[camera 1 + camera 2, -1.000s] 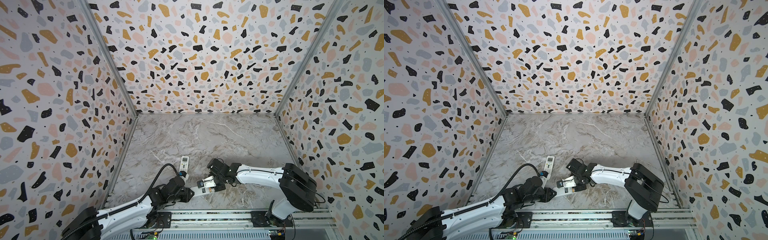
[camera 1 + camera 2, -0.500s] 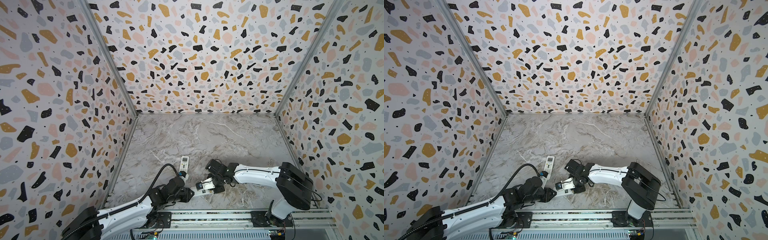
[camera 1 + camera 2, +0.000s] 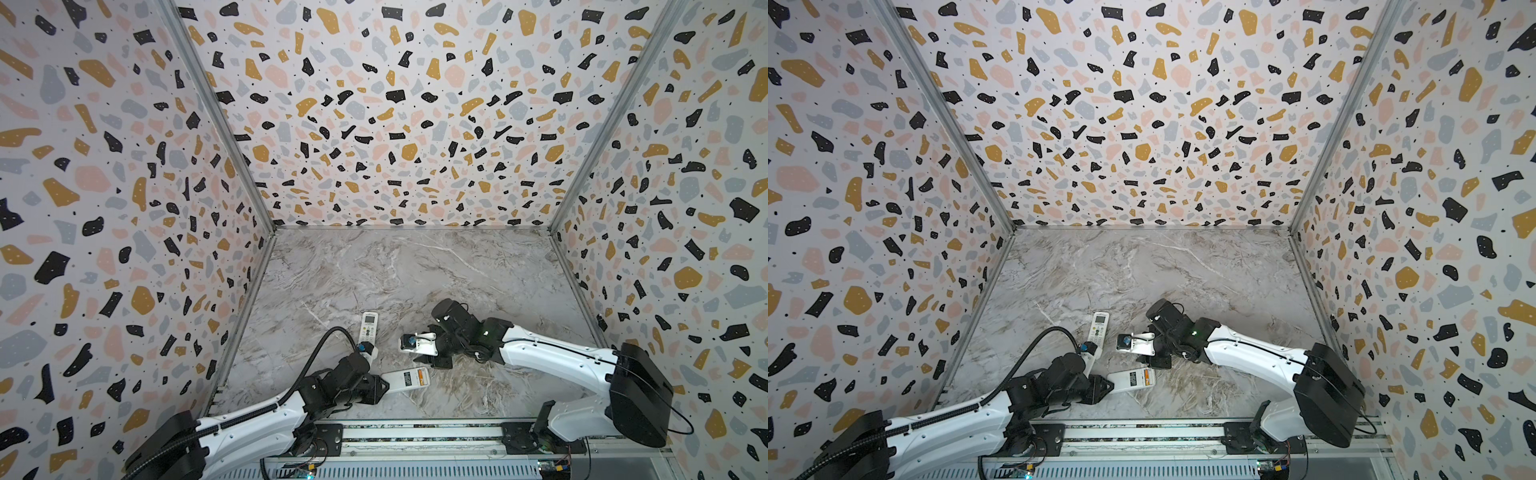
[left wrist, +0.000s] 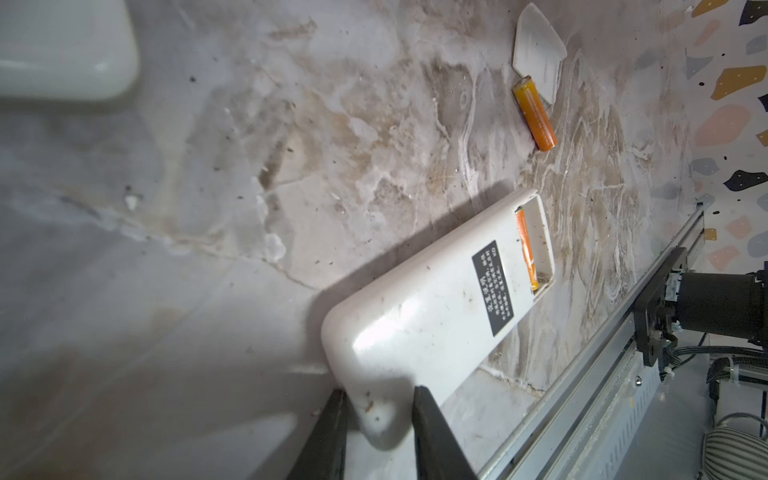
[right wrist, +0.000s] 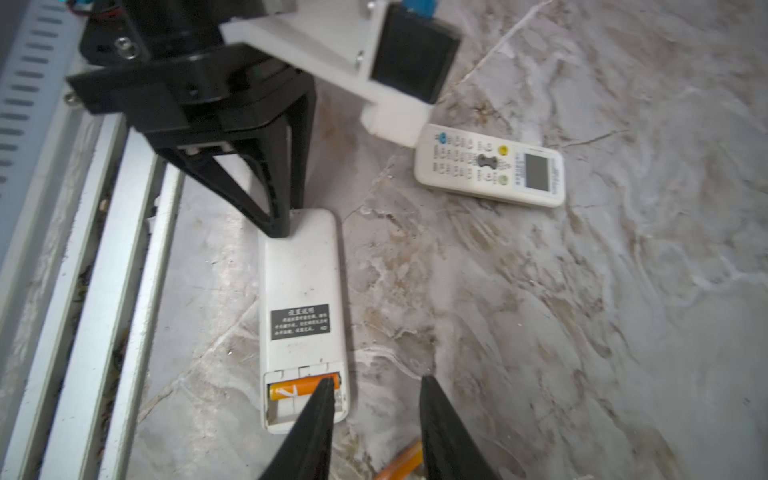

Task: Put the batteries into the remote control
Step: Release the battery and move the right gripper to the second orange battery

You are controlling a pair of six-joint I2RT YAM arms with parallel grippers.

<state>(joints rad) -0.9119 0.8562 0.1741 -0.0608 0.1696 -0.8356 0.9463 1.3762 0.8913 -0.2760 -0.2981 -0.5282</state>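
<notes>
The left gripper (image 4: 378,415) is clamped on the end of the face-down remote (image 4: 436,311), whose open bay holds 1 seated battery (image 4: 525,253), orange, with the slot beside it apparently empty. The right gripper (image 5: 378,386) hovers over that bay, jaws apart, holding nothing. A loose battery (image 4: 534,114), also orange, lies on the table just beside the detached cover (image 4: 538,54). Risks: the loose battery could roll as fingers close on it, or go in reversed or tilted and ride up on its neighbour; a hard push could twist the remote in its grip. The tabletop (image 3: 415,270) is smooth, dusty marble print, boxed by terrazzo-pattern walls (image 3: 395,124); a 2nd remote (image 3: 368,328) lies face up nearby
</notes>
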